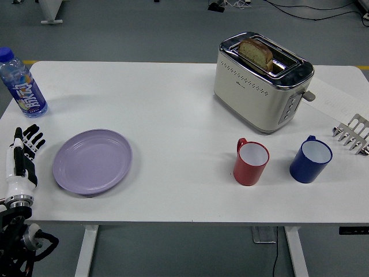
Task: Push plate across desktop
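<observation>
Just to the right of the left hand (24,154) lies the lavender plate (93,161), flat on the white table (173,104) and close to the near edge, with a narrow strip of bare tabletop between its rim and the fingertips. That hand stands over the table's left margin with its fingers (33,138) extended and slightly fanned, pointing away from the robot, holding nothing. The right hand is not in view.

The step in hand, as I judge it, is closing that gap and making contact for the push. A good push probably wants the fingers kept straight and together, laid low against the plate's near-left rim, so that the force runs through the plate's middle (an off-centre shove would likely spin it instead of sliding it). The hand should stay low; pressing down on the sloped rim might tip the far side up.

Ahead of the hand and to its right the tabletop is open for a long stretch. Farther right stand a red mug (251,162) and a blue mug (310,160), and beyond them a toaster (262,81) with a slice of bread (256,53) in its slot; a straight slide rightward would eventually meet the red mug. Beyond the hand, a water bottle (22,84) stands well clear of the path.
</observation>
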`<state>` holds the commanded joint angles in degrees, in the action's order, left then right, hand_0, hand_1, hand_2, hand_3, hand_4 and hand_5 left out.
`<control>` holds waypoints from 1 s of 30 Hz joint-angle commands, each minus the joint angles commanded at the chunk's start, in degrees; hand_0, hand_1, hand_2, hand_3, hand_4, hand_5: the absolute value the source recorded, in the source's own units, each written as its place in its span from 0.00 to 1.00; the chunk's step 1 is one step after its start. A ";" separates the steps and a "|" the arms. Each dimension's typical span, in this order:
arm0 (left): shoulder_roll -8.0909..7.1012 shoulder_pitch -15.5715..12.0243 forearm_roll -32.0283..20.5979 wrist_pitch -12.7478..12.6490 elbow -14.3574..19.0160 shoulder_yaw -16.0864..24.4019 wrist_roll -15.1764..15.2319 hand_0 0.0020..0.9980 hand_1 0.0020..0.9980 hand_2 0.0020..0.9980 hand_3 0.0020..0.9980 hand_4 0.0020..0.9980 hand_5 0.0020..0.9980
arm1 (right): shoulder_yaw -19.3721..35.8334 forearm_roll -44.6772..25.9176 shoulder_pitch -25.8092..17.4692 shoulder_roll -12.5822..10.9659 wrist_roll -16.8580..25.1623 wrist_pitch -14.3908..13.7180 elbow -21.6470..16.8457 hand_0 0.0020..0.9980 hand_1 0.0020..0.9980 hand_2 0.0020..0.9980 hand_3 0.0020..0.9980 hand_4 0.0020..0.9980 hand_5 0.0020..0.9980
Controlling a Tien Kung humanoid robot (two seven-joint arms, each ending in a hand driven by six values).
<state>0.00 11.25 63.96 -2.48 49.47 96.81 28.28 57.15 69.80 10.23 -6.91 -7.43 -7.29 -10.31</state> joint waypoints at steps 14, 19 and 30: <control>0.00 1.03 0.53 0.42 -0.47 -1.11 -0.17 0.77 0.80 0.82 0.71 0.59 1.00 | -0.40 -0.22 -0.03 0.07 -0.10 -0.13 0.00 0.65 0.61 0.69 0.63 0.23 0.14; 0.00 1.13 0.46 0.51 -0.88 -2.19 -0.22 0.77 0.80 0.81 0.71 0.59 1.00 | -0.61 -0.41 0.00 0.07 -0.11 -0.19 0.00 0.65 0.61 0.69 0.63 0.23 0.14; 0.00 1.03 -0.03 0.31 -0.59 -6.53 -0.21 0.76 0.80 0.81 0.71 0.59 1.00 | -0.75 -0.41 -0.01 0.07 -0.15 -0.20 0.00 0.65 0.61 0.69 0.63 0.23 0.14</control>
<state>0.00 12.28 63.93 -2.17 48.88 90.28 28.07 56.39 69.39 10.22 -6.84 -7.58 -7.49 -10.31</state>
